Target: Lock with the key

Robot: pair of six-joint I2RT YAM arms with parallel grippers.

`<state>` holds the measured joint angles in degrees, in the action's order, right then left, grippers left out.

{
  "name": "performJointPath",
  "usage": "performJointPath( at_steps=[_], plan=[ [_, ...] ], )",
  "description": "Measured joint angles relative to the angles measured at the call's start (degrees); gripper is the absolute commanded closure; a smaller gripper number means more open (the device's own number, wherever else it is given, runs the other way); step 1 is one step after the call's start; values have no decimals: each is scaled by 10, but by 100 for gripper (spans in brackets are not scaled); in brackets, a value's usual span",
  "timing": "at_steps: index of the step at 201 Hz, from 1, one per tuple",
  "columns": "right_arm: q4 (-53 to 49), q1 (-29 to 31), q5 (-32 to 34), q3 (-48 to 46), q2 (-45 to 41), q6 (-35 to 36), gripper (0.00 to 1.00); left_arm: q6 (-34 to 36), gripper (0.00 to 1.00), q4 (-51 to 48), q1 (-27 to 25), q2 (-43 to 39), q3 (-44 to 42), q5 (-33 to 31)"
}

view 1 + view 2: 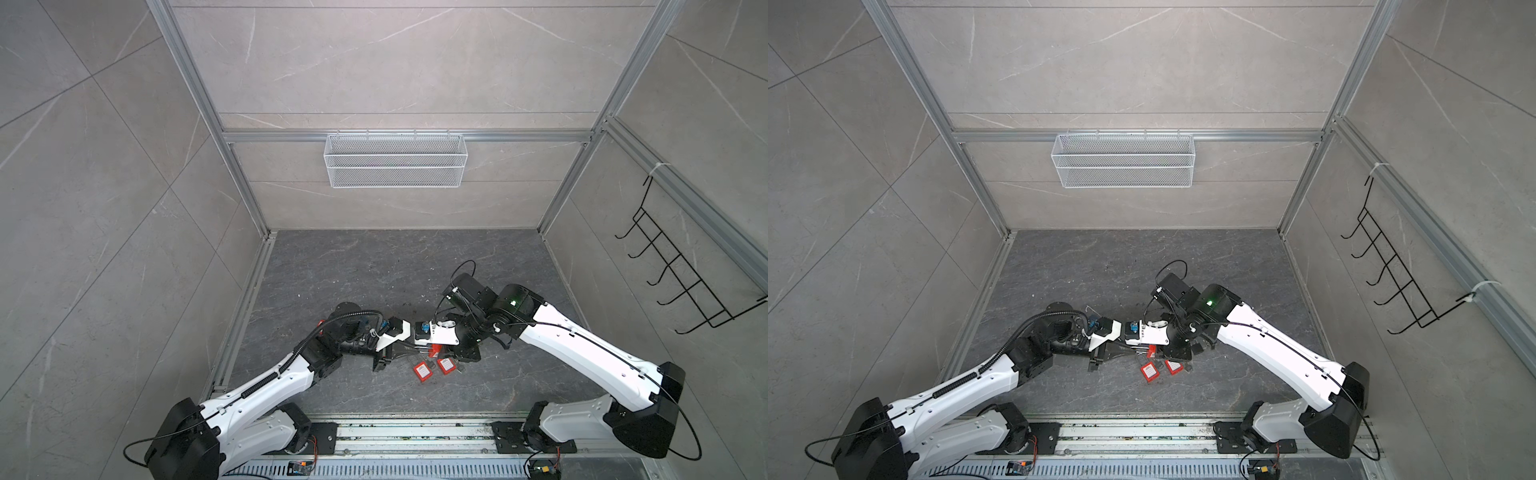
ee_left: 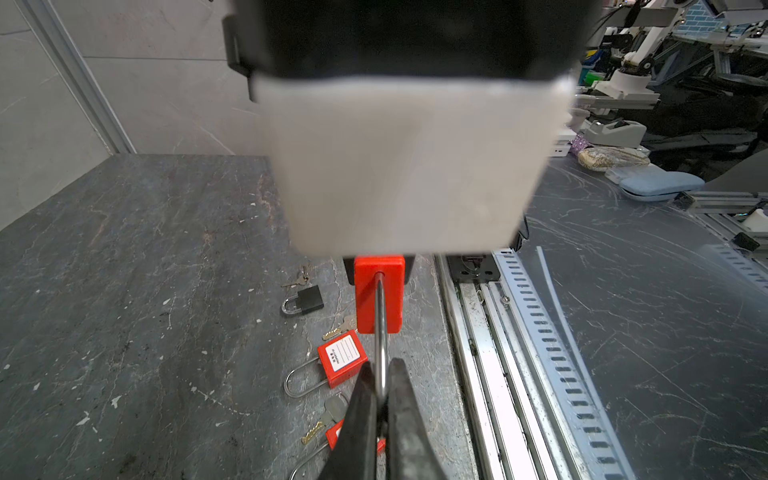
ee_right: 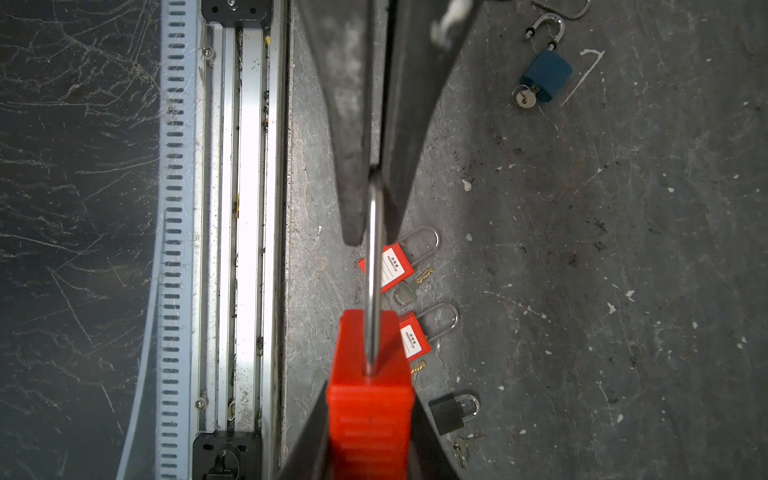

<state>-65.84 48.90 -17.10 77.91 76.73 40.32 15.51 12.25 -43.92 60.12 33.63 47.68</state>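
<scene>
A red padlock (image 2: pixel 379 295) hangs above the table between both grippers; in both top views it is at the middle (image 1: pixel 434 350) (image 1: pixel 1151 351). My left gripper (image 2: pixel 380 368) is shut on the top of its steel shackle (image 3: pixel 375 249). My right gripper (image 3: pixel 370 399) is shut on the red body (image 3: pixel 370 415). No key shows in the held lock. Loose keys lie on the table below: a grey-headed key (image 2: pixel 332 409) (image 3: pixel 405 295) and a brass key (image 2: pixel 336 330) beside two more red padlocks (image 1: pixel 422 371) (image 1: pixel 446 365).
A black padlock (image 3: pixel 451 411) with small keys and a blue padlock (image 3: pixel 544 75) with a key in it lie on the dark table. An aluminium rail (image 2: pixel 478 353) runs along the front edge. On the walls hang a wire basket (image 1: pixel 395 160) and a hook rack (image 1: pixel 681 270).
</scene>
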Motion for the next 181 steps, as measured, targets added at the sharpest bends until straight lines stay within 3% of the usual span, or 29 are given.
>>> performJointPath(
  at_steps=[50, 100, 135, 149, 181],
  plan=[
    [20, -2, -6, -17, -7, -20, 92, -19, 100, 67, -4, 27, -20, 0],
    [20, -3, 3, -17, 0, -21, 86, -18, 100, 68, -3, 36, -20, -1],
    [35, 2, 14, -17, -6, -15, 54, -11, 100, 58, 0, 32, -16, -11],
    [45, 9, 19, -17, -20, -9, 47, -9, 100, 51, 5, 29, -16, -12],
    [15, -3, 3, -16, -62, -2, 45, 1, 100, 19, 12, 13, -13, -12]
  ],
)
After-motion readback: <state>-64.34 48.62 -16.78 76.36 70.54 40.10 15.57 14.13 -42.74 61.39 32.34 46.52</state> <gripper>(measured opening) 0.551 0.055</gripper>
